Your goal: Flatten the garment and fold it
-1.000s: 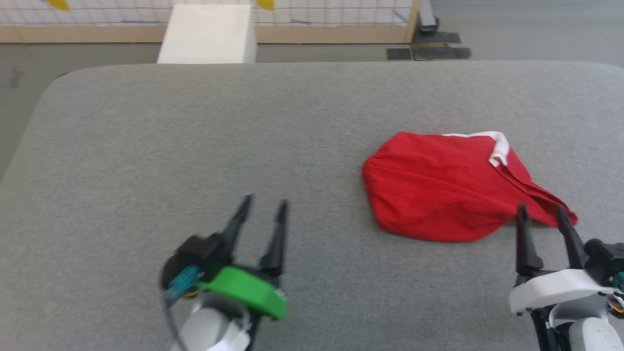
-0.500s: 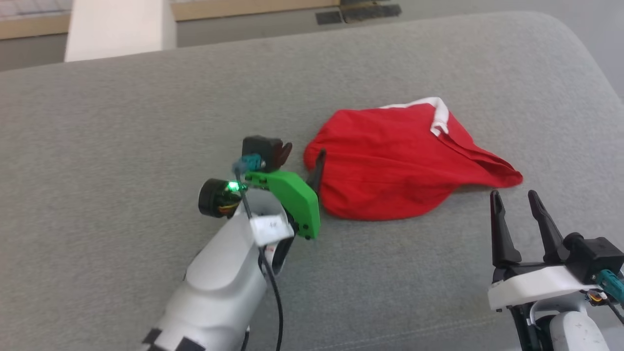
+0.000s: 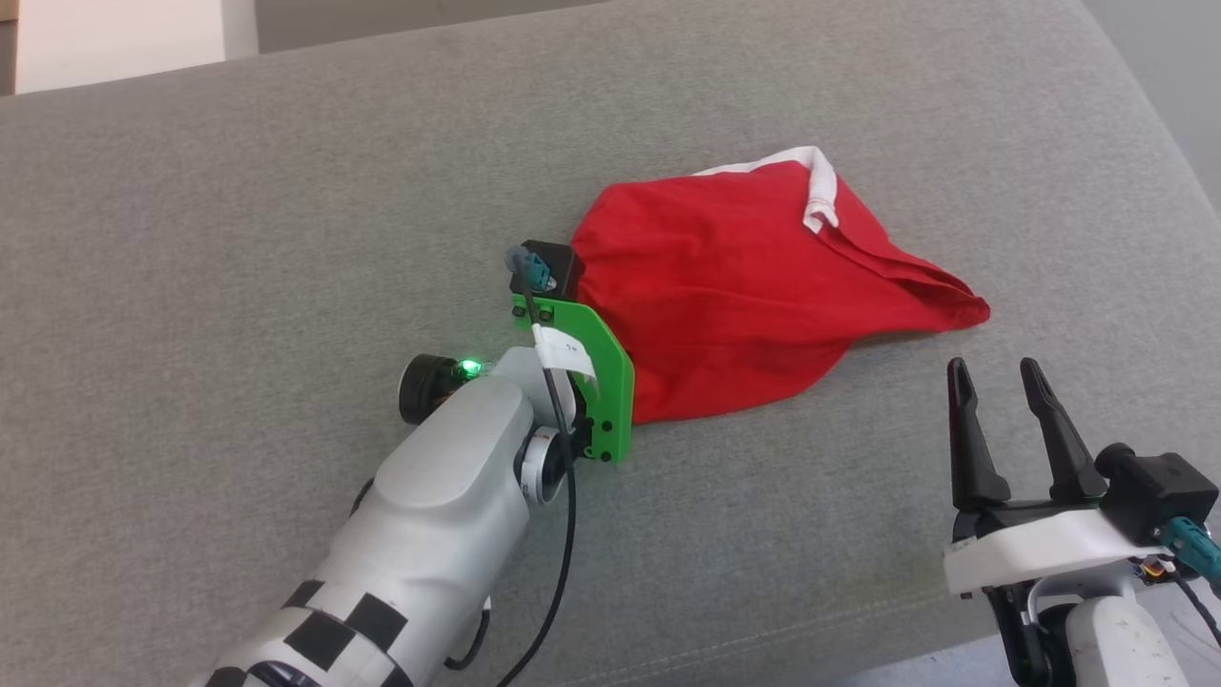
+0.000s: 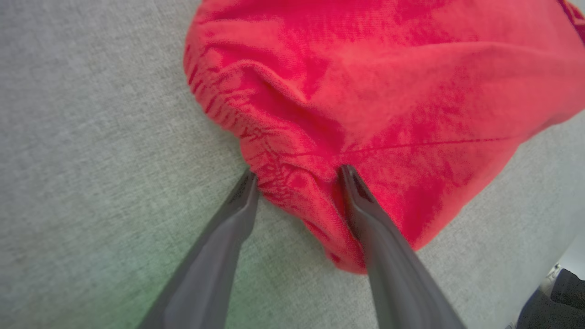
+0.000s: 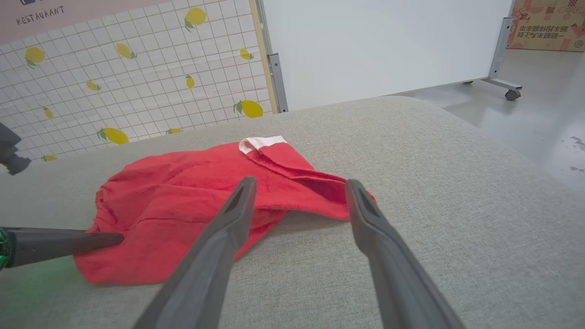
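Grey cushion (image 3: 238, 191): broad padded surface, your whole work area.

Garment (image 3: 744, 286): red shorts lying bunched right of centre on the cushion. They are rumpled, one leg trailing to a point toward the right edge, the white stripe (image 3: 820, 191) curled over at the far side. Not flat and not folded, so you're at the very start, on the flattening step.

Left gripper (image 4: 298, 172): reached in at the garment's near-left edge. The jaws stand wide and straddle the gathered waistband (image 4: 228, 123). One finger rests on the cushion just beside the hem and the other presses on red cloth. The fabric sits between them but is not yet pinched.

Right gripper (image 3: 992, 364): jaws spread, holding nothing, hovering near the trailing leg tip but apart from it.

Next move, as you'd judge it: clamp the left on the waistband, take a second corner with the right, then pull apart to spread the cloth. Watch for catching a single layer.

Cardboard box (image 5: 546, 23): on the floor far back, and you can't tell its contents.
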Available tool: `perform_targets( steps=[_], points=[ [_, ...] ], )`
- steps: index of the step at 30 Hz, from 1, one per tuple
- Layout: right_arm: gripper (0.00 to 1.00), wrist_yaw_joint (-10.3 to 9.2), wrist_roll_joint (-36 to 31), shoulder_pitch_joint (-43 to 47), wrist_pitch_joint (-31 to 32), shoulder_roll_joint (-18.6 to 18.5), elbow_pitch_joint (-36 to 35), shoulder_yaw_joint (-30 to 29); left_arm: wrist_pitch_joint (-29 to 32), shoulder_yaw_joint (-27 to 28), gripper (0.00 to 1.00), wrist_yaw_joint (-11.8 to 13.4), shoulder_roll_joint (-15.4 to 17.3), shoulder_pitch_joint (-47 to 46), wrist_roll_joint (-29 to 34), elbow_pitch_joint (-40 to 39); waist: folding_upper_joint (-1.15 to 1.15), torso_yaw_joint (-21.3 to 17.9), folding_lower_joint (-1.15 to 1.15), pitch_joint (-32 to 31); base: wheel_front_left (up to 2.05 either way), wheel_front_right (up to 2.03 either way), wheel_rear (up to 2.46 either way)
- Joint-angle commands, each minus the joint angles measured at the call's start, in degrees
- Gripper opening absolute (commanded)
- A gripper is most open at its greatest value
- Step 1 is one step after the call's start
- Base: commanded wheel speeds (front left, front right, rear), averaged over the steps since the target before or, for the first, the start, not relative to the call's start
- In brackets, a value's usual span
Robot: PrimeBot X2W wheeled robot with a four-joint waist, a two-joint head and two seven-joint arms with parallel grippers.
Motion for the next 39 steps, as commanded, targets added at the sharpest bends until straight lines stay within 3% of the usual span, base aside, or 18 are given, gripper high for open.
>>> perform_targets(
  steps=[1,8,15,22,28,29,30,36,39],
  points=[
    [1.0,-0.09,0.59,-0.71,-0.44,-0.02,0.1,-0.09,-0.42,-0.59,0.0,-0.56,0.1,0.37,-1.32,0.56,0.0,0.96,0.0,-0.09,0.0,0.0,0.0],
    [1.0,-0.09,0.33,-0.5,-0.47,-0.02,-0.26,-1.11,-11.81,2.59,0.0,1.21,1.83,1.69,-1.94,0.68,0.0,4.47,0.0,-1.46,0.0,0.0,0.0],
    [1.0,-0.09,-0.39,0.32,-0.48,-0.02,-0.42,-1.68,-21.2,7.66,0.0,4.17,9.16,9.82,-3.41,-5.89,0.0,8.45,0.0,-3.97,0.0,0.0,0.0],
    [1.0,-0.09,-1.05,1.27,-0.31,-0.02,-0.43,-1.7,-22.0,11.44,0.0,10.43,16.7,23.35,-5.83,-17.69,0.0,11.56,0.0,-6.08,0.0,0.0,0.0],
    [1.0,-0.09,-2.65,1.4,1.19,-0.02,-0.88,-0.87,-18.0,11.63,0.0,13.87,19.03,32.89,-8.59,-27.11,0.0,13.4,0.0,-6.59,0.0,0.0,0.0],
    [1.0,-0.09,-3.31,1.34,1.51,-0.02,-1.12,-0.55,-18.67,11.86,0.68,13.98,19.06,33.6,-8.67,-28.5,0.0,13.7,0.0,-6.6,0.0,0.0,0.0],
    [1.0,-0.09,-4.05,1.17,1.93,-0.02,-1.46,0.0,-19.93,12.21,1.0,14.17,18.98,34.3,-8.56,-30.1,0.0,14.12,0.0,-6.58,0.0,0.0,0.0],
    [1.0,-0.09,-8.62,-2.18,6.12,-0.02,-3.53,8.55,-31.12,14.29,1.0,11.22,17.21,35.41,-6.64,-36.49,0.0,16.02,0.0,-6.47,0.0,0.0,0.0],
    [1.0,-0.09,-10.97,-5.53,9.58,-0.02,-2.31,13.14,-33.64,16.06,1.0,10.01,15.96,35.1,-4.21,-38.1,0.0,17.12,0.0,-6.0,0.0,0.0,0.0]
  ],
)
